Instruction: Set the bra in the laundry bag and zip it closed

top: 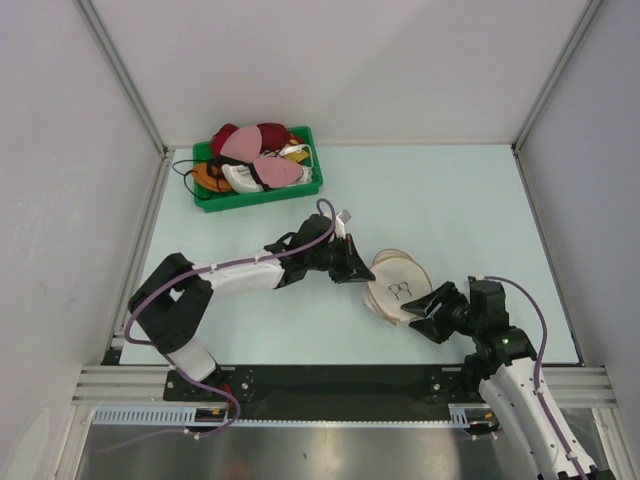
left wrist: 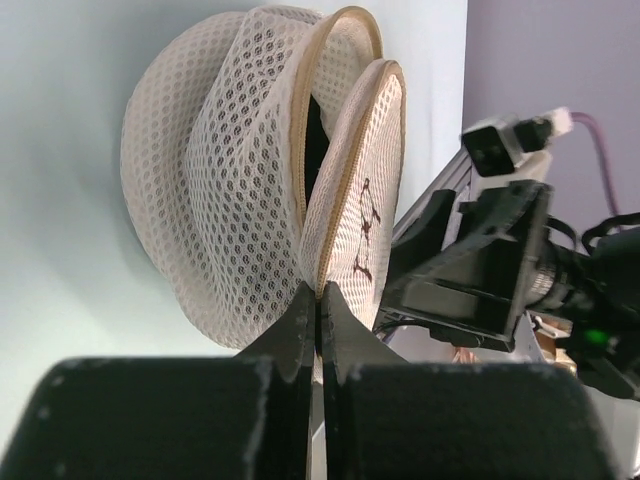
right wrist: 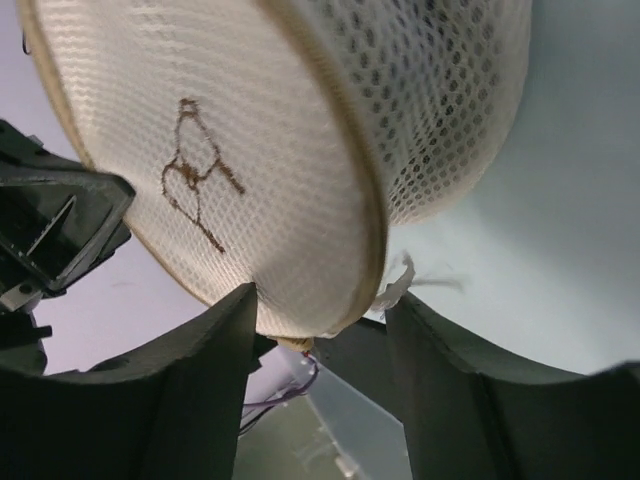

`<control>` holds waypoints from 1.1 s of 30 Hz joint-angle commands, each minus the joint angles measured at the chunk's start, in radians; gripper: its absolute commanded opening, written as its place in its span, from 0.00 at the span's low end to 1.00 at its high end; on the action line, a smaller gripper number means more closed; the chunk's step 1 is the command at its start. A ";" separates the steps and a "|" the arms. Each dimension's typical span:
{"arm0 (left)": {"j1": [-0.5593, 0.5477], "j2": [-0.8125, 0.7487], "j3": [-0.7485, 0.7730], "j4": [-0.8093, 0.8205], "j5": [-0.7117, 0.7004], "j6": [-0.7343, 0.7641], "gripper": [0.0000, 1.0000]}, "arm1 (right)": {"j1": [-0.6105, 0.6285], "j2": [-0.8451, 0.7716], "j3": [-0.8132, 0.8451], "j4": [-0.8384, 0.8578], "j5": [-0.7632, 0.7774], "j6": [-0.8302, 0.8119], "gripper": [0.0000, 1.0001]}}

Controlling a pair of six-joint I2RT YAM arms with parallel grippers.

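The cream mesh laundry bag (top: 398,288) is lid up at mid-table, with its disc lid (left wrist: 365,190) ajar from the dome body (left wrist: 220,170). A dark patch (left wrist: 312,140) shows in that gap; whether it is the bra I cannot tell. My left gripper (top: 366,273) is shut on the bag's zip rim, and its closed tips (left wrist: 319,295) pinch the tan tape. My right gripper (top: 425,312) is open at the opposite side. In the right wrist view, the lid's lower edge (right wrist: 320,320) sits between the spread fingers (right wrist: 225,340). A white tab (right wrist: 398,285) hangs there.
A green plastic bin (top: 255,197) with several red, pink, white and orange bras stands at the back left. White walls close the table on three sides. The arms' black base rail runs along the near edge.
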 commanded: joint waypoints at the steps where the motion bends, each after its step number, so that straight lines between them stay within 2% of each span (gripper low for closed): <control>1: 0.001 -0.061 -0.019 0.072 0.000 -0.029 0.00 | 0.055 0.040 -0.059 0.200 0.003 0.140 0.53; 3: 0.001 -0.065 -0.015 0.073 0.009 -0.015 0.00 | 0.098 0.065 -0.069 0.252 0.018 0.164 0.38; 4: 0.001 -0.069 -0.010 0.064 0.006 0.021 0.04 | 0.111 0.089 -0.067 0.271 0.026 0.183 0.32; 5: 0.001 -0.091 -0.006 0.043 -0.010 0.051 0.14 | 0.125 0.095 -0.061 0.269 0.034 0.194 0.25; 6: -0.003 -0.113 0.005 -0.053 -0.050 0.095 0.26 | 0.146 0.103 -0.040 0.260 0.054 0.201 0.16; 7: -0.026 -0.142 0.045 -0.141 -0.207 0.205 0.52 | 0.154 0.105 -0.024 0.234 0.065 0.207 0.12; 9: -0.064 -0.221 0.092 -0.318 -0.387 0.334 0.74 | 0.164 0.102 0.020 0.194 0.094 0.227 0.07; 10: -0.110 -0.248 0.093 -0.351 -0.532 0.360 0.75 | 0.163 0.100 0.031 0.182 0.095 0.234 0.04; 12: -0.157 -0.301 0.080 -0.391 -0.645 0.388 0.76 | 0.163 0.096 0.049 0.151 0.107 0.267 0.00; 13: -0.198 -0.343 0.055 -0.392 -0.706 0.396 0.69 | 0.161 0.096 0.053 0.153 0.108 0.281 0.00; 15: -0.255 -0.380 0.007 -0.372 -0.757 0.381 0.59 | 0.161 0.091 0.057 0.156 0.132 0.327 0.00; 16: -0.319 -0.391 -0.004 -0.359 -0.770 0.375 0.54 | 0.163 0.091 0.060 0.160 0.140 0.339 0.00; 18: -0.376 -0.372 -0.004 -0.338 -0.770 0.358 0.49 | 0.161 0.096 0.066 0.162 0.155 0.364 0.00; 20: -0.417 -0.305 0.020 -0.342 -0.724 0.345 0.51 | 0.161 0.105 0.080 0.165 0.163 0.364 0.00; 21: -0.427 -0.279 0.051 -0.355 -0.719 0.336 0.56 | 0.161 0.112 0.088 0.157 0.167 0.355 0.00; 24: -0.453 -0.213 0.111 -0.372 -0.719 0.324 0.64 | 0.163 0.111 0.102 0.144 0.187 0.355 0.00; 31: -0.497 -0.070 0.249 -0.520 -0.782 0.229 0.59 | 0.169 0.115 0.120 0.128 0.207 0.352 0.00; 32: -0.500 -0.063 0.258 -0.536 -0.788 0.218 0.60 | 0.171 0.115 0.122 0.127 0.216 0.349 0.00; 33: -0.511 -0.055 0.270 -0.537 -0.804 0.198 0.66 | 0.174 0.115 0.126 0.119 0.221 0.349 0.00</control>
